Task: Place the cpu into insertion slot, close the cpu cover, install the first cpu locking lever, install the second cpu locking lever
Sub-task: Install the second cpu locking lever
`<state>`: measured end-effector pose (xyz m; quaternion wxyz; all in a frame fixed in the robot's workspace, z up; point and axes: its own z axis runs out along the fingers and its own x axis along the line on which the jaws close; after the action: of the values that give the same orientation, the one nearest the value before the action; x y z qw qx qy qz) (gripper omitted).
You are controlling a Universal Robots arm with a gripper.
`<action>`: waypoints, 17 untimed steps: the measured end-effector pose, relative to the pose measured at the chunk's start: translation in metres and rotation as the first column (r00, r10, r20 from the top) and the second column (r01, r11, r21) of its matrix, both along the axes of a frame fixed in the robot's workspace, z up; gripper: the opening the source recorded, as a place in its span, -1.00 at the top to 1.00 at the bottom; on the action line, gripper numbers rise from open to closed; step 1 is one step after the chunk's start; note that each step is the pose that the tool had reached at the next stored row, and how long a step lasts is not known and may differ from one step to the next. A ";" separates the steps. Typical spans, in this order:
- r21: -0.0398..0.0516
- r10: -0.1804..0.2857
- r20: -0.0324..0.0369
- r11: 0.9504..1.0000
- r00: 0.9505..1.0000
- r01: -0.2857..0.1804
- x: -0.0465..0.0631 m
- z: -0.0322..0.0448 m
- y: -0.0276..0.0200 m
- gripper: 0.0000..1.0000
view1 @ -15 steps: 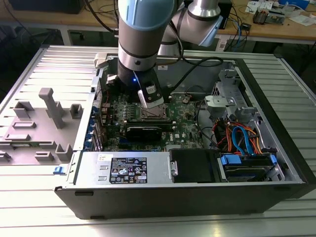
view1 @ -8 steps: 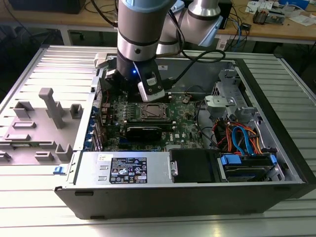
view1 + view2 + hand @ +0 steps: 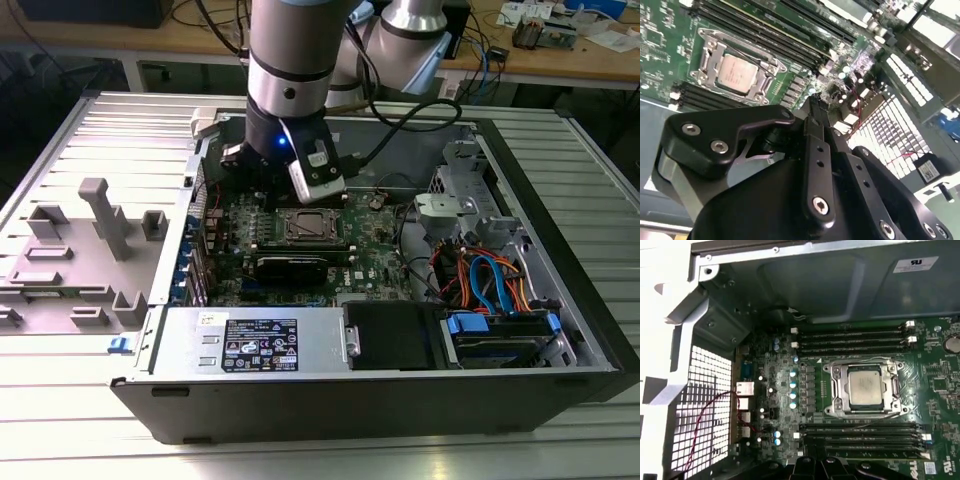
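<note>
With its fingers pressed together on nothing, the gripper (image 3: 812, 107) hangs beside the cpu (image 3: 864, 388), seated under the cpu cover (image 3: 840, 388); a careless descent could scrape neighbouring components.

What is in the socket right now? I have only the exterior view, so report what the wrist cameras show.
Observer: In both wrist views the cpu lies in the insertion slot, with its silver top facing up.
Operator: Check the cover.
Observer: The cpu cover lies flat and frames the chip on all four sides.
Operator: Now place the gripper for me.
Observer: In the second wrist view the gripper is apart from the cpu. It is over the part of the green board near the perforated case wall.
</note>
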<state>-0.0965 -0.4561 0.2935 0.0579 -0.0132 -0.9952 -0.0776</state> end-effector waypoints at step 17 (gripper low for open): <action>-0.023 0.000 0.009 1.000 1.000 0.000 0.033 -0.0278 0.0123 0.79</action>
<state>-0.0638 -0.4437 0.2657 0.0532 -0.0135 -0.9963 -0.0660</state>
